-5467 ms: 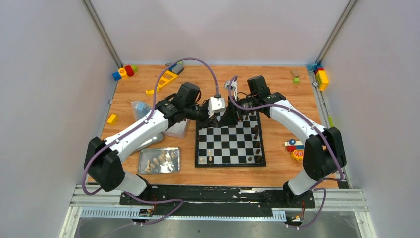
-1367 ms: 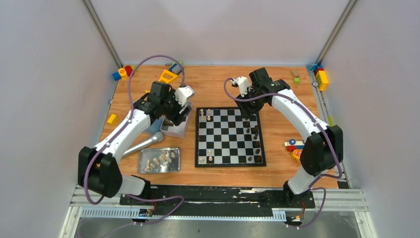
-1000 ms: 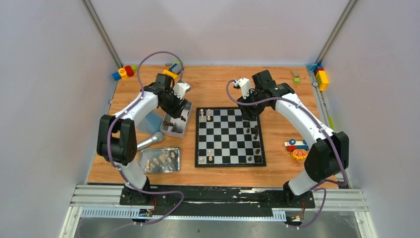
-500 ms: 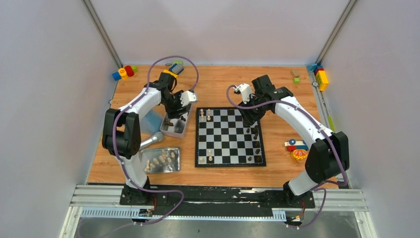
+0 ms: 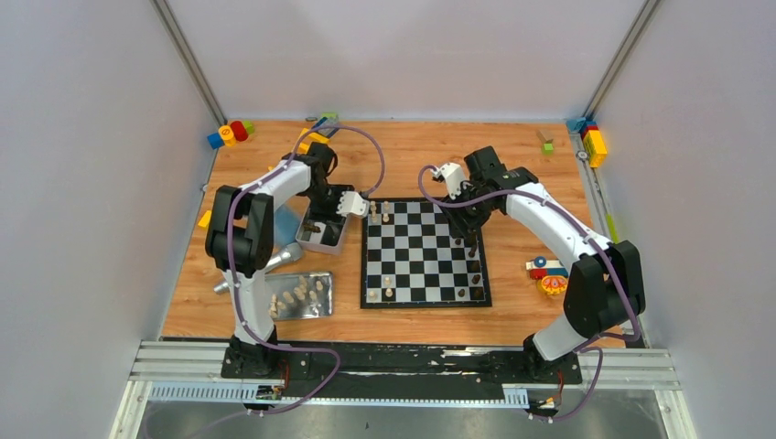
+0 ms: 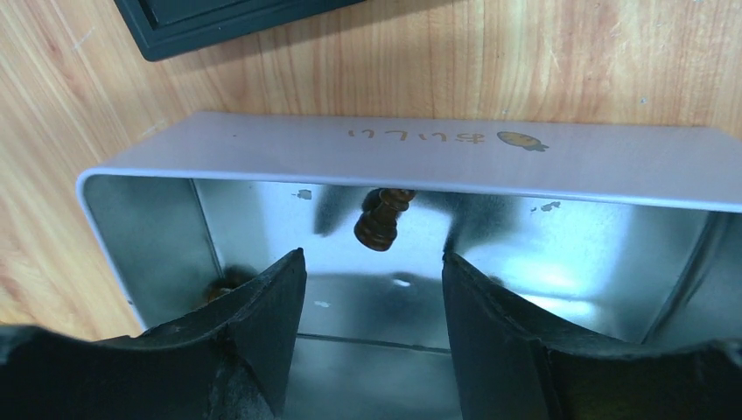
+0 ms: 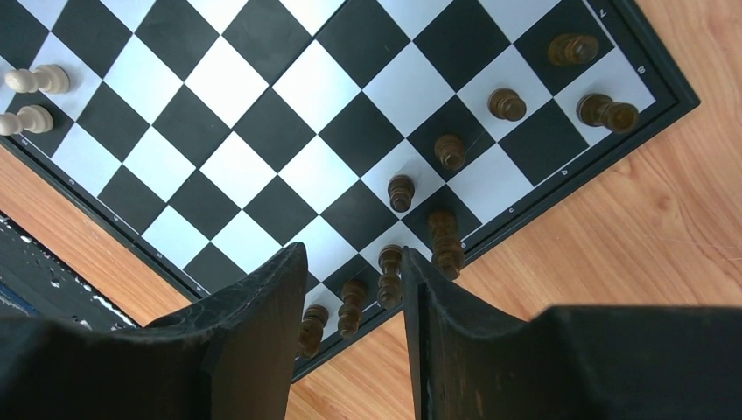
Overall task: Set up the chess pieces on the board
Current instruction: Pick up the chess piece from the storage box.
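A wooden tabletop [image 5: 403, 155] with plank grain fills a booth of plain grey walls [image 5: 403, 55]; slanted aluminium posts [image 5: 188, 59] rise at the far corners, and a metal rail [image 5: 403, 366] runs along the near edge. The checkered board [image 5: 416, 265] lies flat at the middle of the table, its dark border square with the table's edges. Dark chess pieces [image 5: 473, 265] stand along the board's right side and near-right corner; pale chess pieces [image 5: 379, 212] stand in small groups at its far-left and near-left corners; more pale ones lie in a shallow metal tray [image 5: 325, 311] near the left arm's base.

The left gripper [image 6: 372, 262] hangs over a deep metal tin [image 6: 437, 157] just left of the board; its fingers stand wide apart and hold nothing; one dark piece [image 6: 381, 219] lies tipped against an inner wall of the tin.

The right gripper [image 7: 352, 262] hovers above the board's right side; its fingers are parted by a narrow gap with nothing clamped; dark pieces show on the squares below it.

Toy blocks [image 5: 229, 133] sit at the far-left corner; others [image 5: 593, 142] line the far-right edge; a colourful toy [image 5: 546, 273] rests right of the board.
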